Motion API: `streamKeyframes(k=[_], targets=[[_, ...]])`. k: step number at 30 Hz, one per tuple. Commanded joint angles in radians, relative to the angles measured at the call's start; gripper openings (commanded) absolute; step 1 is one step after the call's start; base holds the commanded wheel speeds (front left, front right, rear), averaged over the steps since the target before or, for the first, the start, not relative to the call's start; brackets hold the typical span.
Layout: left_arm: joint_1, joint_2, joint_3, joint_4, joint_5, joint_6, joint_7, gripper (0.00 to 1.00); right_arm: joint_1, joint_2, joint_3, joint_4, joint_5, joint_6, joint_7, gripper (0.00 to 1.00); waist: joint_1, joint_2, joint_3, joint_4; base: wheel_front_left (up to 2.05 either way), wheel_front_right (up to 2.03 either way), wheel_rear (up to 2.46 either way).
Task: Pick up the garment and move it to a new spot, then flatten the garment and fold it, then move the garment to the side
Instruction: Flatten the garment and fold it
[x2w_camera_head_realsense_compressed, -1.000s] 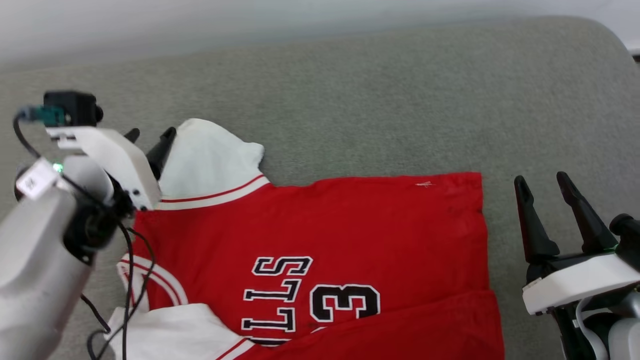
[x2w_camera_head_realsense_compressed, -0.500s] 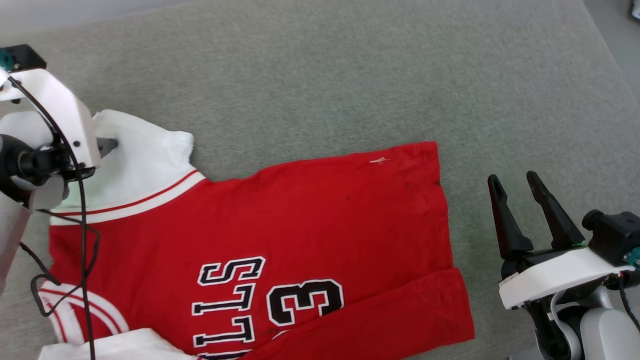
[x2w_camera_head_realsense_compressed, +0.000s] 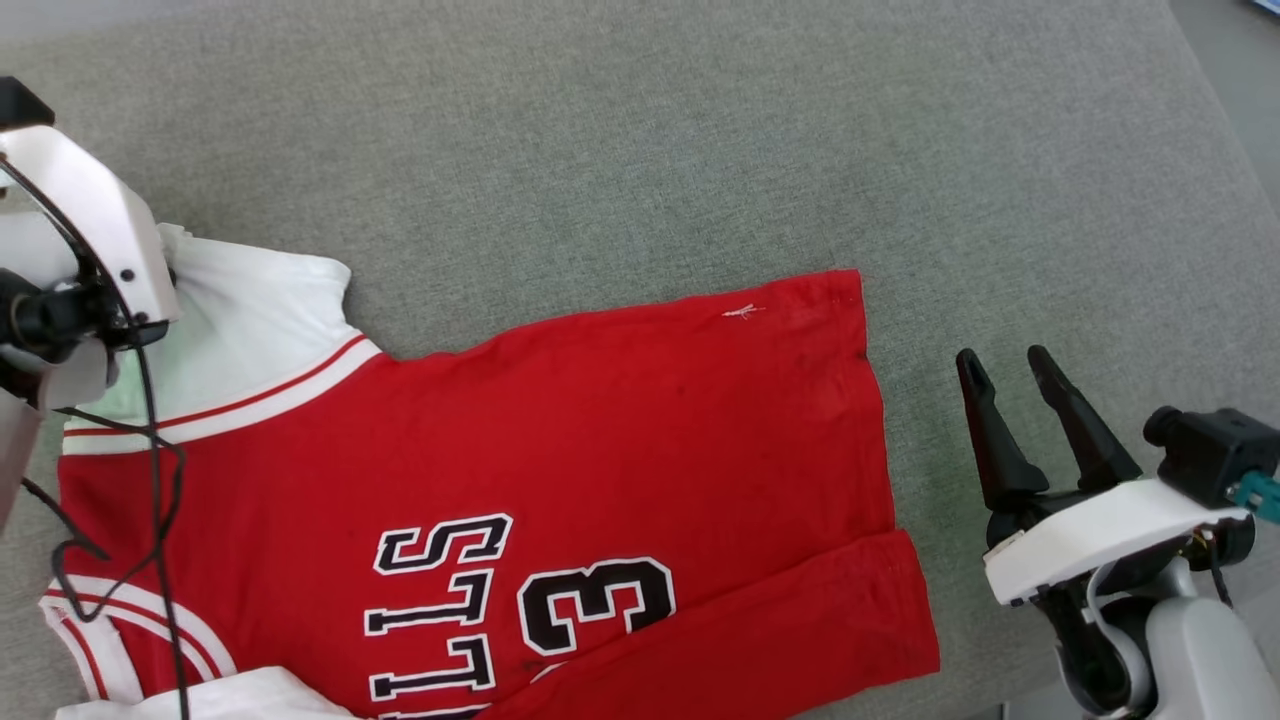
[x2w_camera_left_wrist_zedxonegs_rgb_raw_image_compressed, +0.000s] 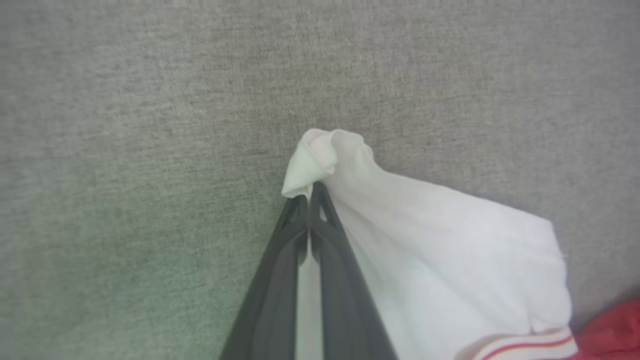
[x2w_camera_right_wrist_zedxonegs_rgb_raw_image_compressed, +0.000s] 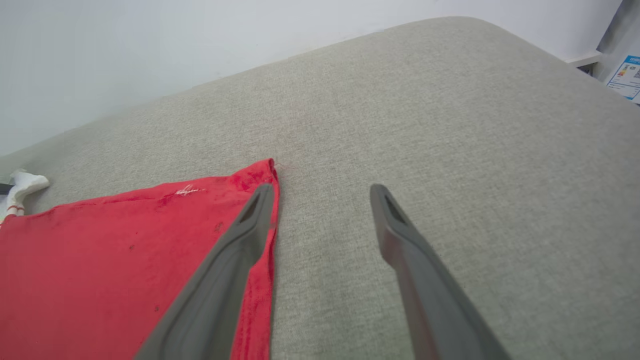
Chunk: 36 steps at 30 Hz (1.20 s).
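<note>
The left gripper (x2w_camera_left_wrist_zedxonegs_rgb_raw_image_compressed: 310, 192) has just pressed its 2 fingers together on the bunched tip of the white sleeve (x2w_camera_left_wrist_zedxonegs_rgb_raw_image_compressed: 425, 250); a second ago they stood apart beside that sleeve. So the red jersey (x2w_camera_head_realsense_compressed: 600, 440), lying lettering-up and mostly flat on the grey cushion (x2w_camera_head_realsense_compressed: 650, 120), is now held at 1 corner. I'd guess it is ready for that sleeve to be drawn out or folded in. The right gripper (x2w_camera_head_realsense_compressed: 1003, 358) stays spread just off the hem, holding nothing. The jersey's apparent shift since then looks like camera movement.
</note>
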Motion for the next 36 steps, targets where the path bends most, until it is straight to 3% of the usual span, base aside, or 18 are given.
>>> streamKeyframes(k=[1,9,15,21,27,34,36], targets=[[0.055,-0.036,-0.025,0.025,0.004,-0.013,-0.015,0.0,-0.03,-0.032,0.007,0.02,0.029,-0.001,0.02,1.0,0.0002,0.0,-0.023,0.015,0.0,0.0,0.0],[0.019,-0.079,-0.018,0.023,0.03,-0.049,-0.14,0.0,-0.112,-0.159,0.034,0.124,0.141,-0.001,0.178,1.0,0.0002,0.0,-0.095,0.088,0.0,0.0,0.0],[0.009,-0.127,-0.021,-0.014,0.035,-0.086,-0.212,0.0,-0.223,-0.258,0.111,0.228,0.249,-0.001,0.398,1.0,0.0002,0.0,-0.132,0.164,0.0,0.0,0.0],[0.005,-0.149,-0.035,-0.076,0.053,-0.104,-0.257,0.0,-0.337,-0.315,0.177,0.309,0.27,-0.001,0.569,1.0,0.0002,0.0,-0.113,0.236,0.0,0.0,0.0],[0.012,-0.164,-0.042,-0.116,0.058,-0.112,-0.282,0.0,-0.424,-0.333,0.227,0.424,0.253,-0.001,0.643,1.0,0.0002,0.0,-0.08,0.284,0.0,0.0,0.0],[0.034,-0.169,-0.035,-0.123,0.047,-0.124,-0.311,0.0,-0.403,-0.293,0.317,0.58,0.3,0.001,0.767,1.0,0.0002,0.0,-0.065,0.312,0.0,0.0,0.0],[0.042,-0.166,-0.034,-0.12,0.046,-0.129,-0.321,0.0,-0.398,-0.286,0.337,0.594,0.315,0.001,0.78,0.16,0.0002,0.0,-0.068,0.316,0.0,0.0,0.0]])
